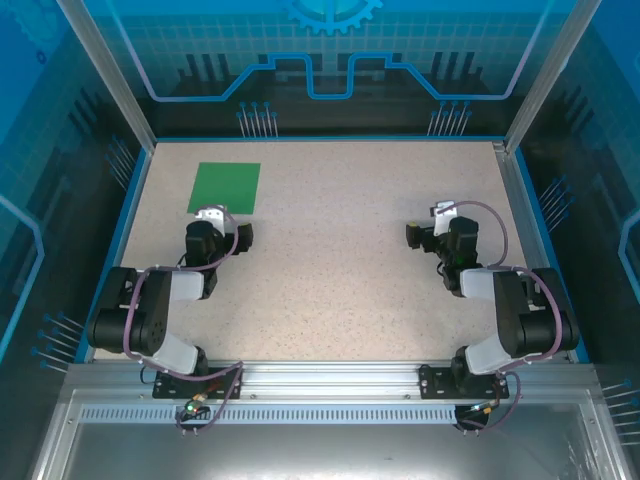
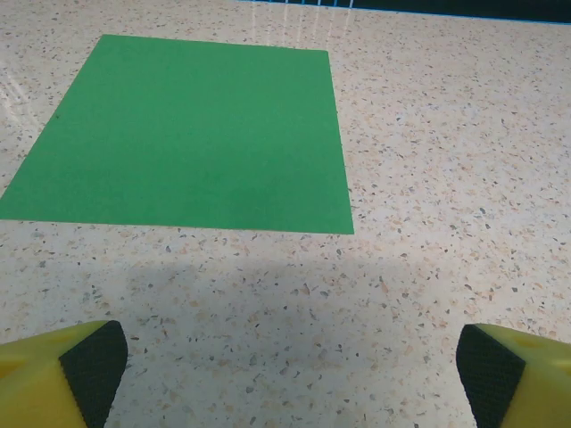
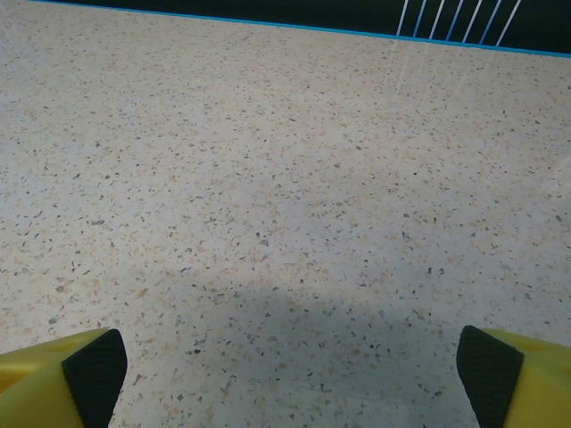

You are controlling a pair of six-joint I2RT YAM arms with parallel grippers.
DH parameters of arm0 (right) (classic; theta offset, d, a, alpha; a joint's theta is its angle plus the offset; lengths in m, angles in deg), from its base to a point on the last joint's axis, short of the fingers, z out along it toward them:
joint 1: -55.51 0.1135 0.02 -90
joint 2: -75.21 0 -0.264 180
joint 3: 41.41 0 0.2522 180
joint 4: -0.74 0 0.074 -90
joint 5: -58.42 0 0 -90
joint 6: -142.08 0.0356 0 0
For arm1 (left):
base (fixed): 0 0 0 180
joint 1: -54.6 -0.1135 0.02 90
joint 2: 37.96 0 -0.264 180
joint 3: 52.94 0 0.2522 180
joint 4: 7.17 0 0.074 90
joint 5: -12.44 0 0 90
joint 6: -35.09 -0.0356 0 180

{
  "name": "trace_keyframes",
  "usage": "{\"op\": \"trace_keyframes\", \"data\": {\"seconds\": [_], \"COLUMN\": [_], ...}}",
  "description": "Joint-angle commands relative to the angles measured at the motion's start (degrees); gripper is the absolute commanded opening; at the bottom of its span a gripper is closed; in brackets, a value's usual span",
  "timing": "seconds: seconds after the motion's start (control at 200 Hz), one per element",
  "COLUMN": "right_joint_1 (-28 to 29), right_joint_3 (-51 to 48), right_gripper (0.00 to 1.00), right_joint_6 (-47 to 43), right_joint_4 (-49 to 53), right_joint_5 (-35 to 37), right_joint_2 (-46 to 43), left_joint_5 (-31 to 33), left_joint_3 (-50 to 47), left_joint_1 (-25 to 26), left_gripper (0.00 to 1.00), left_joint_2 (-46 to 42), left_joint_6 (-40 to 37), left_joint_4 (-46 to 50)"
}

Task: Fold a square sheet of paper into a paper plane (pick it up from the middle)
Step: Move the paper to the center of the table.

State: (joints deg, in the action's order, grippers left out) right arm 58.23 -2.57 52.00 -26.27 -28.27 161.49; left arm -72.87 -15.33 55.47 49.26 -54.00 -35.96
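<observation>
The square sheet of paper (image 2: 192, 134) lies flat, one corner cropped — left and right jaws spread wide.

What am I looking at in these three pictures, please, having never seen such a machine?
Two robot arms are bolted at the near edge of a speckled beige table. One picture looks down from above; the other two come from a camera on each wrist, its yellow, black-padded fingers at the bottom corners. A flat square sheet of green paper lies far left, just ahead of the left gripper. The right gripper points at the tabletop. Both are open, holding nothing.
</observation>
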Motion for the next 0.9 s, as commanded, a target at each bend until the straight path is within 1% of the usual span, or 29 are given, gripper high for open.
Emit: {"op": "trace_keyframes", "data": {"seconds": [0.0,0.315,0.47,0.58,0.63,0.675,0.74,0.83,0.895], "right_joint_1": [0.3,0.2,-0.4,-0.4,-0.1,0.4,0.6,1.2,1.7], "right_joint_3": [0.2,0.2,0.0,-0.3,-0.4,-0.3,1.1,2.4,3.1], "right_gripper": [0.99,0.99,0.99,0.99,0.99,0.99,0.99,0.99,0.99], "right_joint_6": [-0.5,-0.5,-0.3,-0.4,-0.6,-1.0,-1.1,-0.9,-0.4], "right_joint_4": [-1.4,-1.4,-1.6,-2.0,-1.4,0.8,7.8,14.3,18.1], "right_joint_5": [-1.1,-1.6,-3.0,-3.3,-2.8,-2.0,-3.2,-5.6,-6.7], "right_joint_2": [-0.1,-0.1,-0.1,-0.4,-1.8,-4.3,-8.9,-14.0,-17.4], "left_joint_5": [-1.3,-1.5,-1.8,-0.8,0.5,2.6,4.5,5.2,4.8], "left_joint_3": [0.2,0.4,0.3,0.4,1.2,3.0,6.0,8.7,12.9], "left_joint_1": [-0.4,-0.4,-0.6,-0.5,-0.4,-0.3,-0.3,-0.1,-0.1], "left_gripper": [0.99,0.99,0.99,0.99,0.99,0.99,0.99,0.99,0.99], "left_joint_2": [-0.5,-0.4,-0.4,-0.8,-2.6,-5.2,-9.3,-13.9,-15.8], "left_joint_6": [-1.1,-1.0,-0.9,-0.9,-0.4,0.4,2.4,5.9,8.8], "left_joint_4": [-1.8,-1.5,-1.7,-1.3,1.8,8.0,16.8,25.0,34.1]}}
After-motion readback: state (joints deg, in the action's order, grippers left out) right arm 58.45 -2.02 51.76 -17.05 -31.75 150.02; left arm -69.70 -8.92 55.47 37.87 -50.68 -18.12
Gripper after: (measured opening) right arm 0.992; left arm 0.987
